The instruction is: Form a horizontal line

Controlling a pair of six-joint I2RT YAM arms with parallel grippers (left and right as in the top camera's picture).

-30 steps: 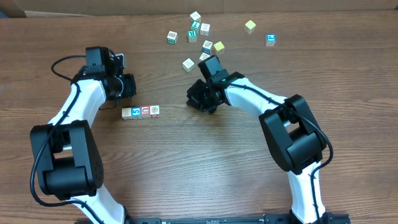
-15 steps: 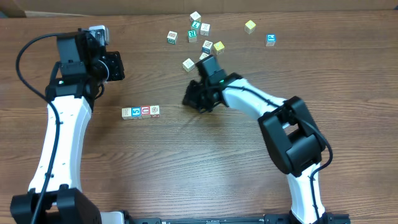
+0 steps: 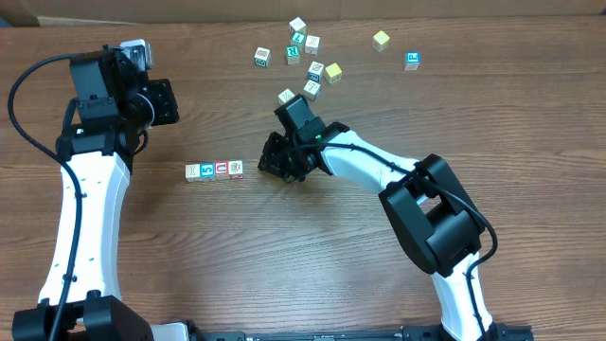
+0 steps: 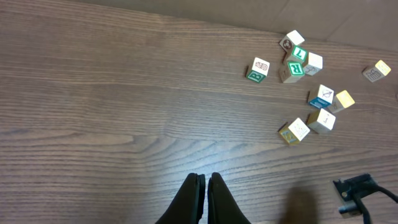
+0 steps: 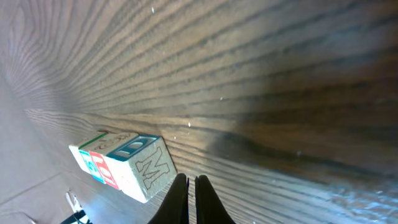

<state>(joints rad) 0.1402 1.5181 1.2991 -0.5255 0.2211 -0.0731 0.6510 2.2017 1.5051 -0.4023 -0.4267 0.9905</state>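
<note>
A short row of letter blocks (image 3: 214, 170) lies left to right on the wooden table. In the right wrist view the row (image 5: 118, 163) shows end on, with an M face nearest. My right gripper (image 3: 267, 163) is shut and empty, low over the table just right of the row's right end; its fingertips (image 5: 191, 186) are close beside the M block. My left gripper (image 3: 163, 100) is shut and empty, raised at the far left behind the row; its fingers (image 4: 205, 186) hang over bare wood. Several loose blocks (image 3: 301, 57) lie scattered at the back.
Loose blocks near my right arm include one (image 3: 287, 97) and another (image 3: 311, 87). Two more, yellow (image 3: 381, 40) and blue (image 3: 412, 61), lie at the back right. The left wrist view shows the same cluster (image 4: 303, 62) at its upper right.
My left arm has lifted away from the row and swung back to the upper left. My right gripper has slid left along the table, closer to the row's right end.
</note>
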